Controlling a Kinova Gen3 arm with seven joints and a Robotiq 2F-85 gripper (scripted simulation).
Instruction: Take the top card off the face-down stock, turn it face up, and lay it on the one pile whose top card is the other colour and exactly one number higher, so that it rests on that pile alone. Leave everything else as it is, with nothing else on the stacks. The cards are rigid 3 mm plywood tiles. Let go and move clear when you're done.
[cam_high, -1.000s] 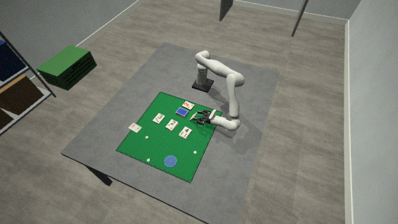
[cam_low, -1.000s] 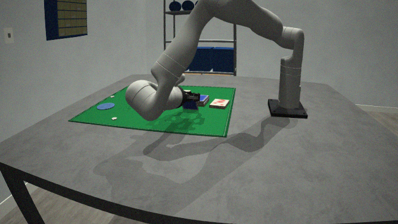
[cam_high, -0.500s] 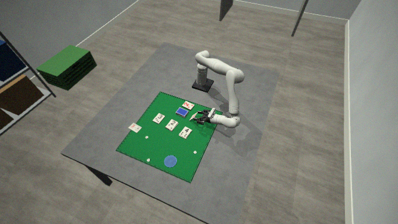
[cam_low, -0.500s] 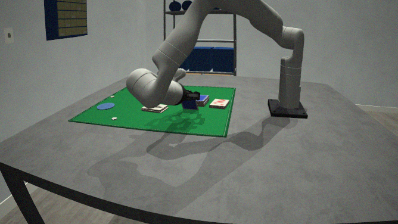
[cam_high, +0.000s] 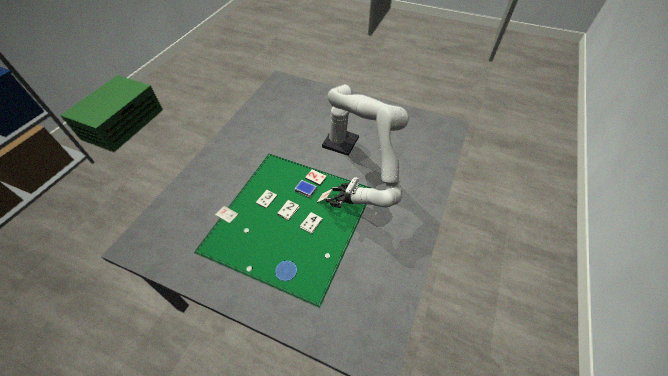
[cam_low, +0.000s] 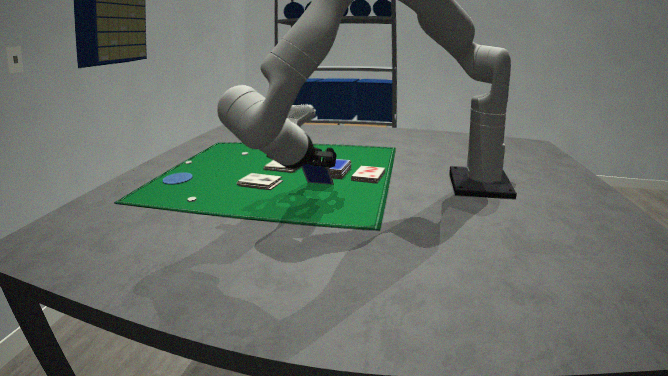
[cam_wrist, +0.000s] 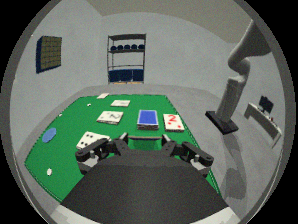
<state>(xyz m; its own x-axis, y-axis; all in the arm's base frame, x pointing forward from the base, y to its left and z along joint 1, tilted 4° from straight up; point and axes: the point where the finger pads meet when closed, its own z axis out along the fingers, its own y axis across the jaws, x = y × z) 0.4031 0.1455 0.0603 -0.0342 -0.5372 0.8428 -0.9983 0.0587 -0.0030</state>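
My gripper (cam_high: 334, 196) (cam_low: 320, 161) (cam_wrist: 144, 138) hangs low over the right part of the green mat (cam_high: 235, 240) (cam_low: 350, 210). It is shut on a card (cam_high: 324, 195) (cam_low: 316, 174), held steeply tilted. The card's blue back shows in the exterior view and its pale face with red print in the top view. The blue face-down stock (cam_high: 305, 188) (cam_low: 342, 166) (cam_wrist: 148, 117) lies just beyond it. A red 2 pile (cam_high: 315, 176) (cam_low: 368, 173) (cam_wrist: 173, 121) lies by the stock. The black 3 (cam_high: 266, 198), black 2 (cam_high: 288, 209) and black 4 (cam_high: 311, 222) (cam_low: 259, 180) form a row.
A red-printed card (cam_high: 226, 214) lies at the mat's left edge, partly off it. A blue disc (cam_high: 286, 270) (cam_low: 177, 178) and small white chips (cam_high: 246, 230) lie on the near part of the mat. The arm's base (cam_high: 340, 142) (cam_low: 482, 187) stands behind the mat.
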